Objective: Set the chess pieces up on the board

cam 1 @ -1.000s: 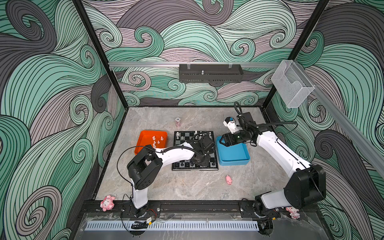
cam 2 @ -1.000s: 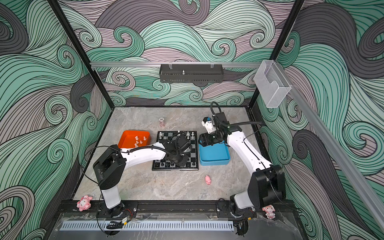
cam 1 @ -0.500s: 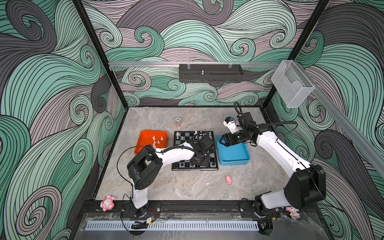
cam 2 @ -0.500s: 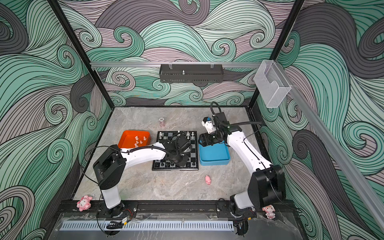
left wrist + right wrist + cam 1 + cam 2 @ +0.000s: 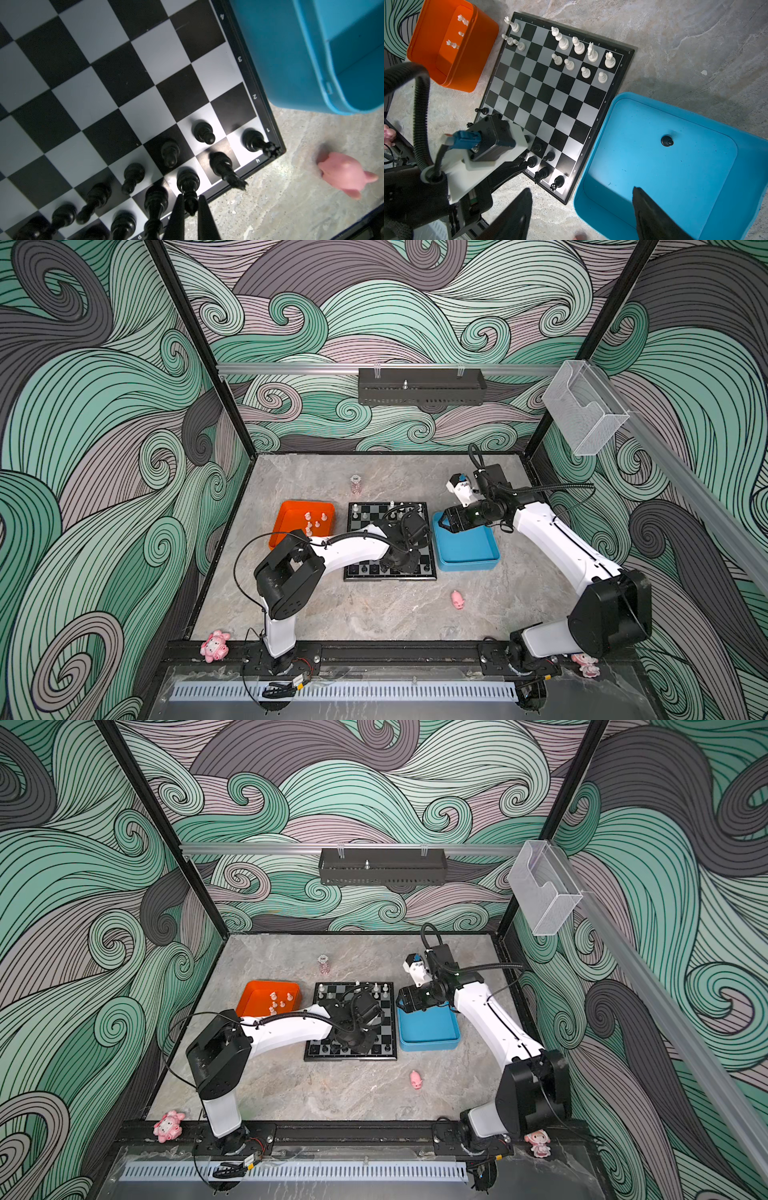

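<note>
- Black tapered fingers of the left gripper are pinched tight on the head of one black plastic chess piece. It stands upright in the edge row of the square black-and-grey chessboard.
- Toward the corner of that row stand one black knight and one black rook. At least five black pawns line the next row.
- Across the board, eleven white pieces fill two rows: five back-rank pieces and six pawns.
- Spread wide and holding nothing, the right gripper hangs over the rim of the one blue plastic tray, where a lone pawn stands.
- One orange plastic tray beside the board holds five white chessmen.
- One pink pig figurine lies on the grey stone-look table.
- One small clear pinkish jar stands beyond the board.
</note>
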`<state>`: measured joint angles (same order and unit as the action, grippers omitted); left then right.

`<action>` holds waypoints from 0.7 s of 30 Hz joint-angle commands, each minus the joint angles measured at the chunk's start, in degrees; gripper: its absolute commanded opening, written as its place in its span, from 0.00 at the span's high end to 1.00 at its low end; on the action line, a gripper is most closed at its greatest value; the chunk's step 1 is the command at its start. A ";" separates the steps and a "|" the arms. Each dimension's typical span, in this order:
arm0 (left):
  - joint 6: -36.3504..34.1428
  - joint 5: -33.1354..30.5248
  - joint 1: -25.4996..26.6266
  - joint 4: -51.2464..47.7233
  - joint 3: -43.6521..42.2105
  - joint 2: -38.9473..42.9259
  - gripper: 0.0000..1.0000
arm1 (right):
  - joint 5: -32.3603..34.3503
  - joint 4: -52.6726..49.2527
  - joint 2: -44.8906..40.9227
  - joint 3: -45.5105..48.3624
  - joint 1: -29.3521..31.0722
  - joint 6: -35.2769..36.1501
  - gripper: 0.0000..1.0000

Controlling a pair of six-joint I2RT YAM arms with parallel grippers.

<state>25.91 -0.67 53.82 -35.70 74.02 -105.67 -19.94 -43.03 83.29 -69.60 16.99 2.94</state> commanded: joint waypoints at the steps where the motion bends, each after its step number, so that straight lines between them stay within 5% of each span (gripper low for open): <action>1: -0.56 -1.45 0.64 -2.51 1.74 0.64 0.89 | -0.68 0.29 0.30 0.87 -0.38 0.22 0.24; 12: -0.59 -0.93 0.79 -2.25 1.82 0.59 0.89 | -0.62 0.24 0.19 0.96 -0.38 0.20 0.23; 21: -0.66 -0.96 1.02 -2.53 1.89 1.85 0.68 | -0.66 0.33 0.08 0.96 -0.38 0.22 0.24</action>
<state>25.30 -0.95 54.19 -36.40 74.04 -105.67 -19.94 -43.05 83.29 -69.60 16.99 2.94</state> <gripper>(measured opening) 0.317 0.765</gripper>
